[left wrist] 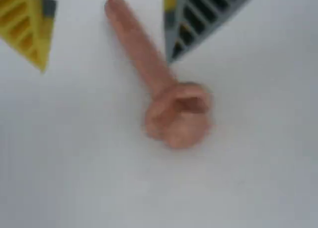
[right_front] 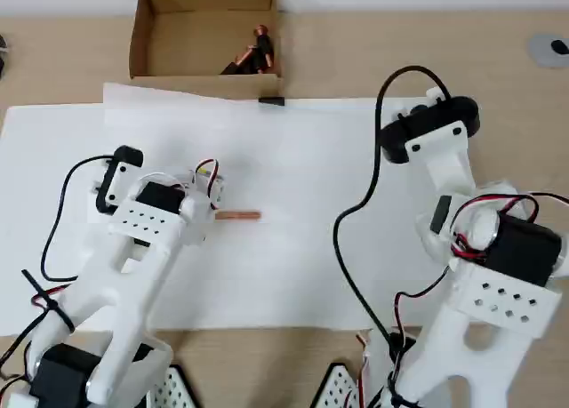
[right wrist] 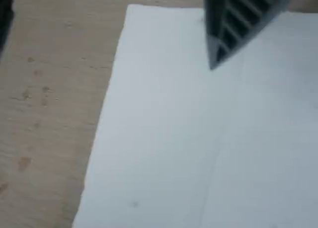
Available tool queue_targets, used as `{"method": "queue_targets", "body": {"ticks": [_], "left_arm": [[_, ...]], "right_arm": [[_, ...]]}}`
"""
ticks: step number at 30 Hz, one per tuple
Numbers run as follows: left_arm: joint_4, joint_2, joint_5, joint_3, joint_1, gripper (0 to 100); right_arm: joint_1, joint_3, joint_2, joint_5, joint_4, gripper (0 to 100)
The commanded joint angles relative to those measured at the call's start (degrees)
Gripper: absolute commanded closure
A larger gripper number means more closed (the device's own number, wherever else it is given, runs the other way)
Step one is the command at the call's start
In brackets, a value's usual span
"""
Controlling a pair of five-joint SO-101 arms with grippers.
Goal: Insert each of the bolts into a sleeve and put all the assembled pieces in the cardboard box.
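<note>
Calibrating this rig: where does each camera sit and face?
High view: fixed overhead, looking down on both arms, sheet, bolt and cardboard box.
Left wrist view: on the left arm, facing down at the bolt; the open left gripper shows.
Right wrist view: on the right arm, facing down at the sheet's edge; the right gripper shows.
Shared: the bolt, in the high and left wrist views.

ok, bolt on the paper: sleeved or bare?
Bare. The bolt lies flat on the paper, shank uncovered from head to tip.

Flat white sheet (right_front: 311, 159) stretches between the bolt (right_front: 237, 216) and the cardboard box (right_front: 178, 84), whose top stands open.
</note>
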Motion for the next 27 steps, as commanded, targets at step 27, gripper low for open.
{"method": "queue_targets", "body": {"ticks": [27], "left_arm": [[6.3,26.3,3.2,-17.5,-2.1,90]], "right_arm": [[0.8,0.1,-0.5,0.5,-1.5,68.7]]}}
